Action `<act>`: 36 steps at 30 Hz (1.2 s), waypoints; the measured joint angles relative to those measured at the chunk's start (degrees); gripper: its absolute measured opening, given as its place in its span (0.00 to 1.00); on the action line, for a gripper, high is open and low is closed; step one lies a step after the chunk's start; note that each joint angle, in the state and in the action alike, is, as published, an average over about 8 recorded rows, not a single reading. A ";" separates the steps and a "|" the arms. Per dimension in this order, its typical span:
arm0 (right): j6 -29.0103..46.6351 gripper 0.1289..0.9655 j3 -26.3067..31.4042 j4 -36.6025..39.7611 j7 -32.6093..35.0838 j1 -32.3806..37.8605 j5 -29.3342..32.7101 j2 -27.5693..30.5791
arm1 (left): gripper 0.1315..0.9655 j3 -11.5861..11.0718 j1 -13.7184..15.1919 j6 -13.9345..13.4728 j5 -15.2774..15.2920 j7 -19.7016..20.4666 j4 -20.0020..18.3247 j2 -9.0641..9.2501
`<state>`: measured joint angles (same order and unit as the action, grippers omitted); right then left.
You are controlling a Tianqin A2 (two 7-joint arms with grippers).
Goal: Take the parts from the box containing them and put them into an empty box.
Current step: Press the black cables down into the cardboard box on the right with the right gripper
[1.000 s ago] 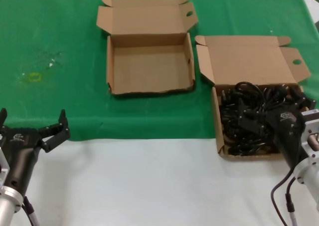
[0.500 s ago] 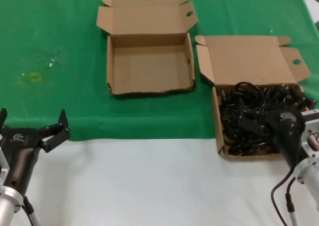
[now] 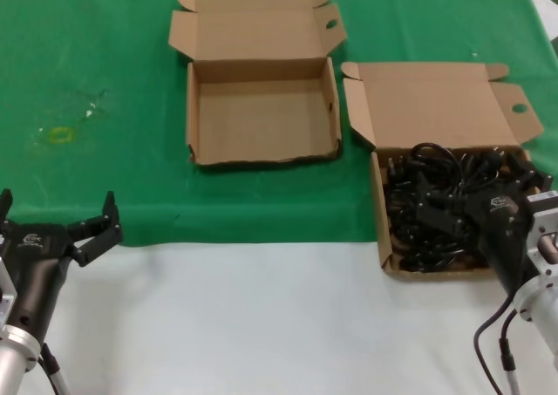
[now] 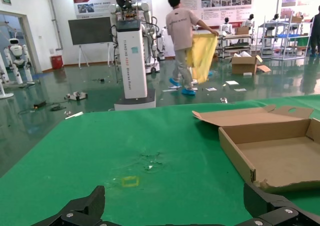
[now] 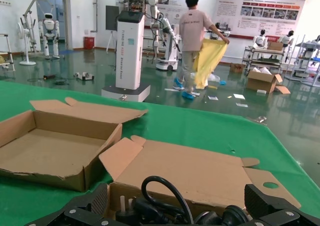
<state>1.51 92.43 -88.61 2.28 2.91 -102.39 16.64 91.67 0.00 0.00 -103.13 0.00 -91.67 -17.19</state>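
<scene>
Holding your right end effector (image 3: 485,210), fingers spread wide, over the tangled parts (image 3: 436,205) in the near-right box (image 3: 432,107), you are risking dragging several cords out together. Your left end effector (image 3: 61,229) is idling wide open; the empty box (image 3: 261,116) is lying at the back centre.

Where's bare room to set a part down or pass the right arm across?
The empty box floor is bare. Open green cloth lies to its left, white tabletop in front. Crowded: the parts box, packed with black parts, right gripper over it.
</scene>
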 joint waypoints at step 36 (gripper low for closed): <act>0.00 1.00 0.00 0.00 0.00 0.00 0.00 0.00 | 0.53 0.00 0.00 0.00 0.00 0.00 0.00 0.00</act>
<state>1.51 92.43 -88.61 2.28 2.91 -102.39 16.64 91.67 0.00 0.00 -103.13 0.00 -91.67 -17.19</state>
